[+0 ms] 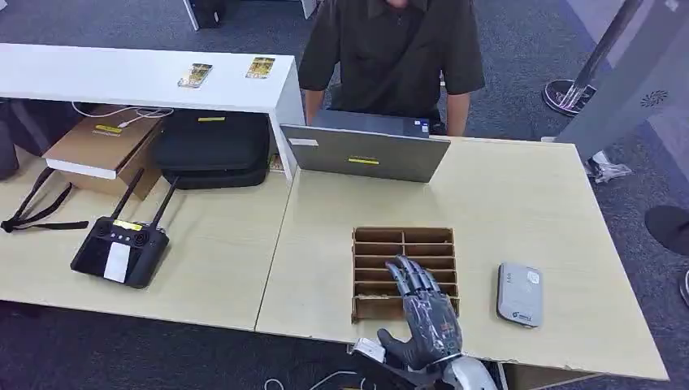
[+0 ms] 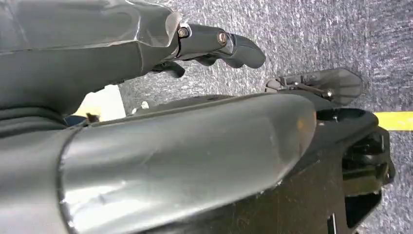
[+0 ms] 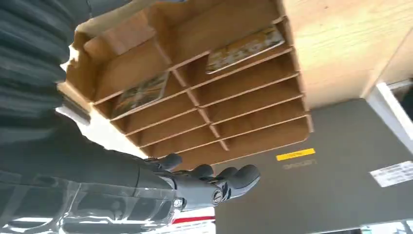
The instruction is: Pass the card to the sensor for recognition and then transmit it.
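While the person (image 1: 390, 49) in the dark shirt is standing behind the far edge of the table (image 1: 520, 203), the right robot hand (image 1: 422, 313) is reaching in from the near edge and hovering over the near half of the wooden slotted card holder (image 1: 404, 244), its fingers (image 1: 410, 276) stretched out straight and slightly apart, gripping nothing. Seen from the wrist, the fingertips (image 3: 243, 176) are floating clear of the holder's dividers, and two cards are lying in its slots: one card (image 3: 245, 48) is sitting in a compartment on one side and a second card (image 3: 141, 93) is resting in a compartment of the other column. The grey card sensor (image 1: 519, 294) is lying flat on the table, to the right of the holder and apart from it. An open grey laptop (image 1: 366, 150) is sitting between the holder and the person. Two more loose cards (image 1: 195, 75) are lying on the raised white shelf (image 1: 122, 77) to the left, with a black remote controller (image 1: 120, 248), a black case (image 1: 213, 146) and a cardboard box (image 1: 101, 146) sitting below it. The left robot hand (image 2: 214, 46) is hanging beside the robot's body above grey carpet (image 2: 302, 34), its dark fingers stretched out nearly straight, holding nothing.
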Robot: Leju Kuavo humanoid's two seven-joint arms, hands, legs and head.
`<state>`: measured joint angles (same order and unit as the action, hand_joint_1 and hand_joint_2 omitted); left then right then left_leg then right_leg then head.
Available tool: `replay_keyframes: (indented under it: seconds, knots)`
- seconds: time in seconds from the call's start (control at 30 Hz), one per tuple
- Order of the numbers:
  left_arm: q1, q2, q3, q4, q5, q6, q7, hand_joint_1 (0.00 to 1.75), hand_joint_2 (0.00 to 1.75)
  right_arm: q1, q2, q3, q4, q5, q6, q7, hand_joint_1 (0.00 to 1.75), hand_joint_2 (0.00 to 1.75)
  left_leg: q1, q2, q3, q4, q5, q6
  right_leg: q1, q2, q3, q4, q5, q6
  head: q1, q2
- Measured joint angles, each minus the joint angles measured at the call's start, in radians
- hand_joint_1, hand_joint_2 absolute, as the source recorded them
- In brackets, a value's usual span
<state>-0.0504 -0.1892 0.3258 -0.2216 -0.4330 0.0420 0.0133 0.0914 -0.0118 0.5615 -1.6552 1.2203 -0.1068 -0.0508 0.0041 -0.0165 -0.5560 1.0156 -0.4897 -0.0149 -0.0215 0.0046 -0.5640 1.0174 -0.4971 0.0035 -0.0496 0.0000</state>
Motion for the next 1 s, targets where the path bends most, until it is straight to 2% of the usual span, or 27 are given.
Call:
replay_keyframes:
  seconds: [0.3,0.5,0.73,1.0]
  knots:
    - [-0.003,0.0,0.0,0.0,-0.018,-0.008,0.0,0.0,0.0,-0.035,0.039,0.006,0.063,0.005,-0.002,-0.037,0.0,1.75,0.0,0.0,0.0,0.0,0.0,0.0,0.0,0.0,0.0,0.0,0.0,0.0,0.0,0.0]
    - [-0.004,-0.003,0.0,0.0,-0.021,-0.012,0.0,0.0,0.0,-0.047,0.046,0.006,0.086,0.019,-0.003,-0.048,0.0,1.75,0.0,0.0,0.0,0.0,0.0,0.0,0.0,0.0,0.0,0.0,0.0,0.0,0.0,0.0]
    - [-0.004,-0.005,0.0,0.0,-0.017,-0.015,0.002,0.0,0.0,-0.052,0.043,-0.006,0.1,0.077,0.058,-0.003,0.0,1.75,0.0,0.0,0.0,0.0,0.0,0.0,0.0,0.0,0.0,0.0,0.0,0.0,0.0,0.0]
    - [0.005,-0.004,0.003,0.0,-0.014,-0.011,-0.001,0.0,0.0,-0.054,0.027,-0.02,0.1,0.095,0.061,0.006,0.0,1.75,0.0,0.0,0.0,0.0,0.0,0.0,0.0,0.0,0.0,0.0,0.0,0.0,0.0,0.0]
